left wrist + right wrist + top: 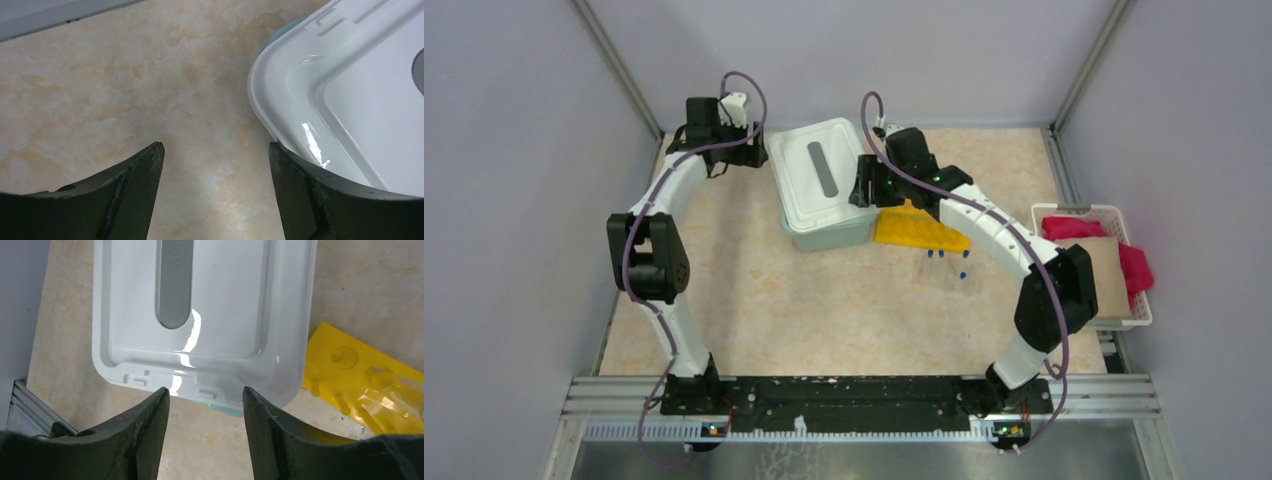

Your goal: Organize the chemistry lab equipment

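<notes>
Near to far: I see blue-capped test tubes (948, 268) lying right of centre on the surface (804, 310). The yellow rack (917, 229) sits just beside the lidded white box (822, 180). My right fingers (145, 430) are apart and empty at that box's edge. My left fingers (130, 185) are apart and empty near the far-left corner.

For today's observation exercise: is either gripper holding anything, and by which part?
Nothing is held: the left gripper and right gripper both stand open beside the lidded box.
</notes>
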Available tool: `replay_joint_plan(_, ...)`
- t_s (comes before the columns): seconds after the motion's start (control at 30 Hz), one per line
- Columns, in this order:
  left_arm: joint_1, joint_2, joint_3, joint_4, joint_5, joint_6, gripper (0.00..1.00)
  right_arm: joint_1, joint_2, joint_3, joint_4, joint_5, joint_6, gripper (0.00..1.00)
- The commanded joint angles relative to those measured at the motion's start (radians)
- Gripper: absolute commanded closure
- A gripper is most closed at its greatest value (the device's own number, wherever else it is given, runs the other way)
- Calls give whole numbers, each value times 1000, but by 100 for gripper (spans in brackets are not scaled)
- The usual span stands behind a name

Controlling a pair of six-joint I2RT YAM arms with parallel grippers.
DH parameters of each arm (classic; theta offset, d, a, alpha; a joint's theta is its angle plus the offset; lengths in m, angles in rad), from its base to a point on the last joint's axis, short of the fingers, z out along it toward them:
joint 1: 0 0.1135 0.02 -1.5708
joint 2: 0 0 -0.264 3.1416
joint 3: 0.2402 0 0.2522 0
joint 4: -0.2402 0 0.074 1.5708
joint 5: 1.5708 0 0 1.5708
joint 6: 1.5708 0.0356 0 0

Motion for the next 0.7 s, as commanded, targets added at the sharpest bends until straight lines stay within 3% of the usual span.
replay_joint_plan(0.0, -12, 40, 38, 13, -18, 10, 17, 14, -80, 26, 13, -17, 24, 43)
replay_joint_plan(0.13, -5, 34, 48, -6, -30, -15, 15, -24, -30, 144, -41, 100, -2, 37)
replay_joint_plan(0.27, 15, 8, 49, -46, -16, -30, 11, -76, 90, 270, -43, 186, -15, 39)
replay_joint_plan(0.5, 26, -124, -79, -88, 7, -18, 5, -107, 310, 443, -7, 107, -15, 43)
replay_joint_plan(0.67, 26, -202, -209, -61, 56, -6, 5, -108, 370, 475, -17, 120, -10, 45)
